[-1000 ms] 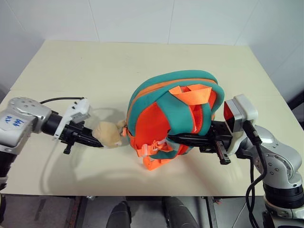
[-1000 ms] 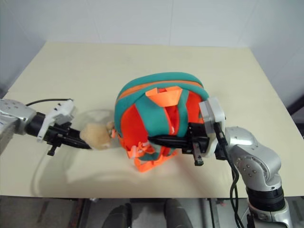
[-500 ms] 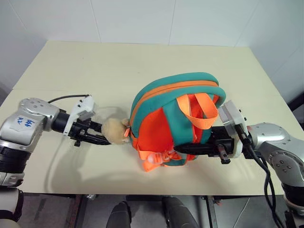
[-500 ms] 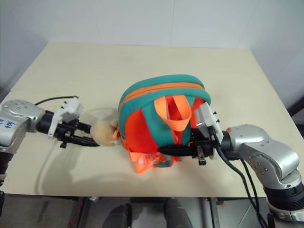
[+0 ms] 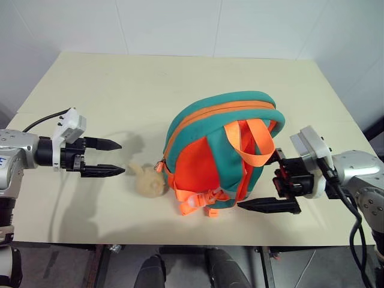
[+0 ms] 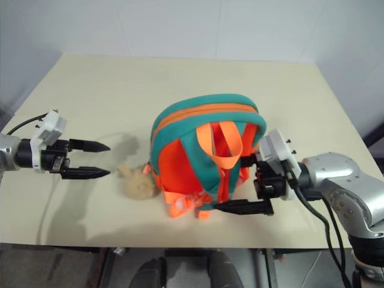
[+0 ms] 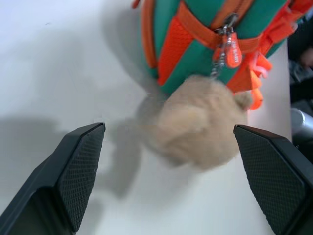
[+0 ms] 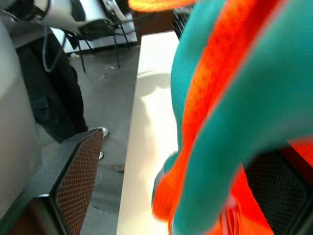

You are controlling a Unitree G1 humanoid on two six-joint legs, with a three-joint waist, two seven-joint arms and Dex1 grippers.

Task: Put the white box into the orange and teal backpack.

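I am holding both sets of jaws wide apart, with nothing clamped in either. The orange and teal backpack (image 5: 222,156) is standing upright near the middle of the table (image 5: 120,90), strap side facing me. The orange zip (image 5: 228,111) running over its top looks closed to me. I cannot tell where the white box is lying, so I am judging the step in hand to be letting go of the bag cleanly.

My left gripper (image 5: 119,157) is hovering at the backpack's 9 o'clock, well apart from it, pointing at the beige plush toy (image 5: 148,180). The toy is lying on the table at about the bag's 8 o'clock, hanging off its zip pull.

My right gripper (image 5: 258,183) is sitting at the bag's 4 o'clock. Its lower finger is reaching along the bag's base and its upper one is tucked in by the teal straps (image 5: 255,144).

To do this well, I am planning to draw the right gripper straight out toward 3 o'clock, keeping the fingers spread so no strap or webbing loop snags and tips the bag. The left one needs only to clear toward 9 o'clock without brushing the toy.
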